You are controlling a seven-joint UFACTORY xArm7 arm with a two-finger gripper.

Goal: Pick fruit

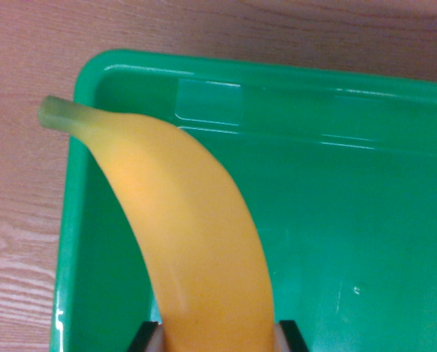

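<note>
A yellow banana [185, 220] with a greenish stem fills the middle of the wrist view, its stem pointing to the upper left. My gripper [218, 339] is shut on the banana's lower end; only the tips of its two dark fingers [145, 336] show at the bottom edge, one on each side of the fruit. The banana hangs over the left part of a green plastic bin [350, 220], and its stem reaches past the bin's left rim. I cannot tell whether the fruit touches the bin's floor.
The green bin sits on a reddish-brown wooden table [20, 183], which shows along the top and left of the view. The bin's inside to the right of the banana holds nothing visible.
</note>
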